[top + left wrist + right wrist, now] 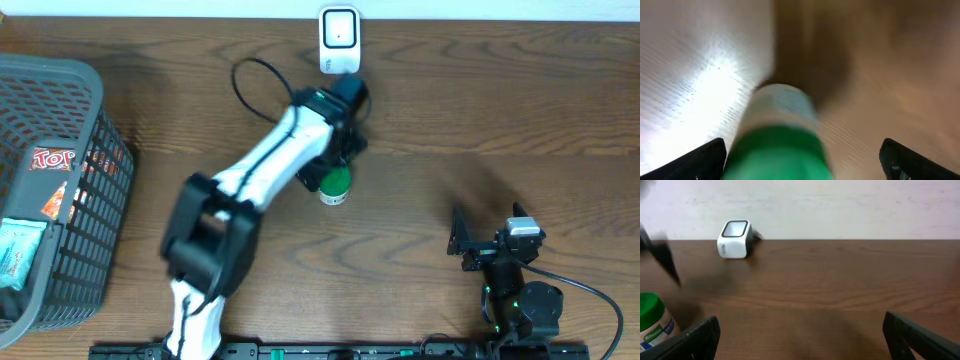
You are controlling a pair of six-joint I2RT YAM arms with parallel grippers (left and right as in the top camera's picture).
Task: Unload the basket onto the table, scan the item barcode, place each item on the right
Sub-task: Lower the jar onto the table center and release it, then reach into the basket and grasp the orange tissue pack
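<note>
The item is a small white bottle with a green cap point(334, 185), standing upright on the wooden table below the white barcode scanner point(339, 40). My left gripper point(333, 160) hangs right over it. In the left wrist view the blurred bottle point(782, 135) sits between the wide-apart fingers of the left gripper point(802, 152), close to the left finger and clear of the right one. My right gripper point(468, 243) rests open near the front right. The right gripper point(800, 335) holds nothing; in its view are the scanner point(734, 239) and the bottle point(652, 322).
A grey mesh basket point(60, 90) with several packets stands at the table's left edge. A black cable point(250, 80) loops from the left arm. The wall runs along the table's far edge.
</note>
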